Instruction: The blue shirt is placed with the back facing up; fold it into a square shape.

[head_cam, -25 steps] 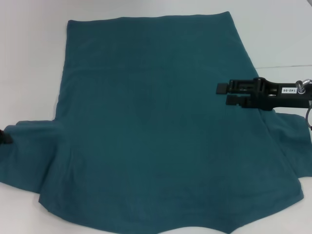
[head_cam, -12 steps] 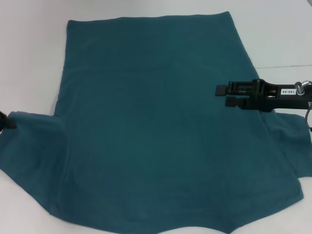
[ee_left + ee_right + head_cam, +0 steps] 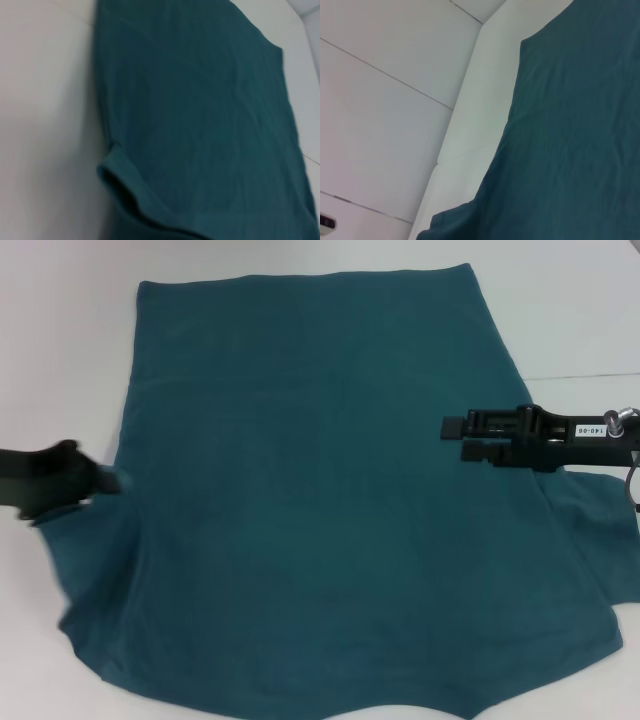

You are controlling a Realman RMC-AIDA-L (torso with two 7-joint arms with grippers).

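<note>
The blue shirt [image 3: 330, 500] lies back-up, mostly flat on my white bench [image 3: 60, 360]. My left tool [image 3: 95, 480] pinches the left sleeve, lifting it inward. My right tool [image 3: 462, 438], widely parted, hovers empty. Folding has barely begun, I judge.

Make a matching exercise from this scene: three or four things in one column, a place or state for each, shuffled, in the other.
Things:
1. large dark teal-blue cloth T-shirt
2. left gripper
3. right gripper
4. white table

Places or states:
A. over the shirt's right side, pointing inward above the cloth
B. at the shirt's left sleeve, where the cloth is bunched up
C. spread out with its plain side up
D. bare around the shirt's edges

Pairs: 1-C, 2-B, 3-A, 4-D
</note>
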